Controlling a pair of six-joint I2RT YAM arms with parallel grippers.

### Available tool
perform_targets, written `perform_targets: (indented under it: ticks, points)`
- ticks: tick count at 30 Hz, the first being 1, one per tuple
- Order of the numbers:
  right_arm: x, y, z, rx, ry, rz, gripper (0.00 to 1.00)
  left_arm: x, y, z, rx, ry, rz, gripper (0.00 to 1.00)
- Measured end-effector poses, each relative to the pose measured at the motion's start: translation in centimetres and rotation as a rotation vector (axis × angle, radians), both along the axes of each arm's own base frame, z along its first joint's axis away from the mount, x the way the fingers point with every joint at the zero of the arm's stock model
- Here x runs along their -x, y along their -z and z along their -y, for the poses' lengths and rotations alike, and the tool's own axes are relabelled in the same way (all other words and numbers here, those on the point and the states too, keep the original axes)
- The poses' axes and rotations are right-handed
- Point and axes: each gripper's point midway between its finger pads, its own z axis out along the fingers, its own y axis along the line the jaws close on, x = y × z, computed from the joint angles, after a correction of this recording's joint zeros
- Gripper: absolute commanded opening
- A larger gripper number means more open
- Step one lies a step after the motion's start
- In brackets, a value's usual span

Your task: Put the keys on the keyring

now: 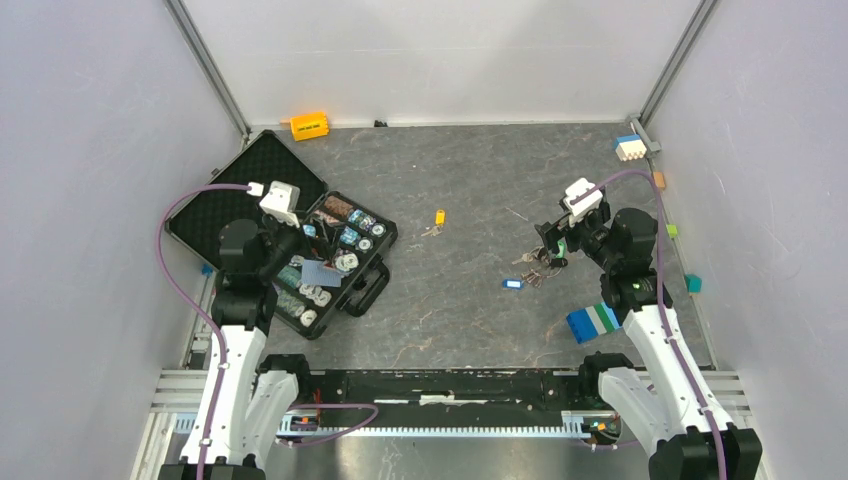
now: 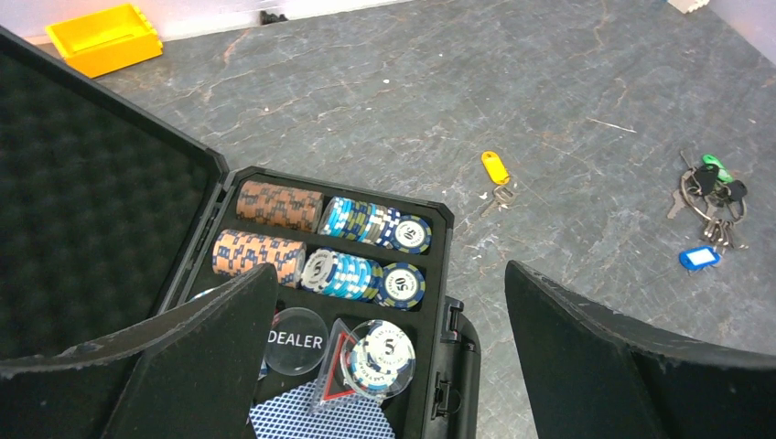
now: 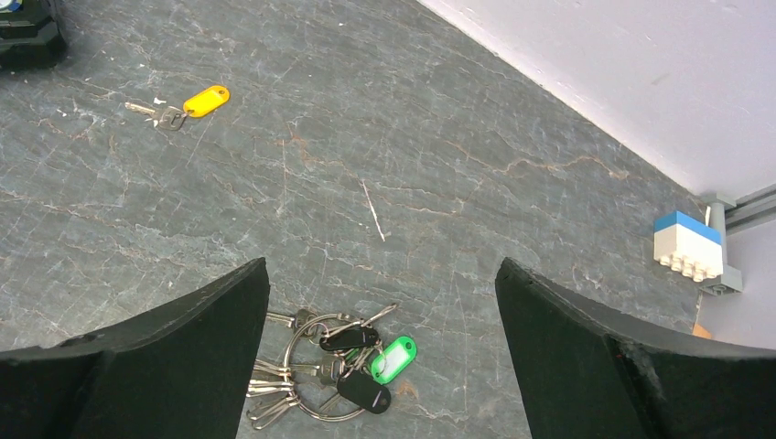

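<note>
Keys (image 3: pixel 334 366) bunched on keyring (image 3: pixel 289 352) | part hidden behind right pincer (image 3: pixel 380 267) finger

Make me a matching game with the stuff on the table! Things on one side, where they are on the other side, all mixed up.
Things:
1. yellow-tag key
2. key bunch
3. poker chips
4. orange block

Places:
A. in the black case
B. by the back wall
C. lying alone, away from the other keys
D. just under the right gripper

Pairs: 1-C, 2-D, 3-A, 4-B
</note>
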Motion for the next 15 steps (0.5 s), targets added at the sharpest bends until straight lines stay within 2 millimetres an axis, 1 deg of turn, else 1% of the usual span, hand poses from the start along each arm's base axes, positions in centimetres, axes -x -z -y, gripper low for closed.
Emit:
perform_targets:
  ticks: [10, 13, 15]
  points:
    - [0.1, 0.7, 0.1, 0.019, -0.004, -0.02, 0.98, -0.3, 0.3, -1.0, -0.04, -0.045, 0.001, 1.0]
    - [0.1, 0.7, 0.1, 0.033, -0.009, -0.016, 0.98, 0.0, 0.9, -1.3, -0.069, -0.051, -0.024, 1.0]
    - [0.0, 1.0, 0.2, 0.049, -0.015, -0.016, 0.98, 0.3, 0.8, -1.2, -0.088, -0.037, -0.031, 1.0]
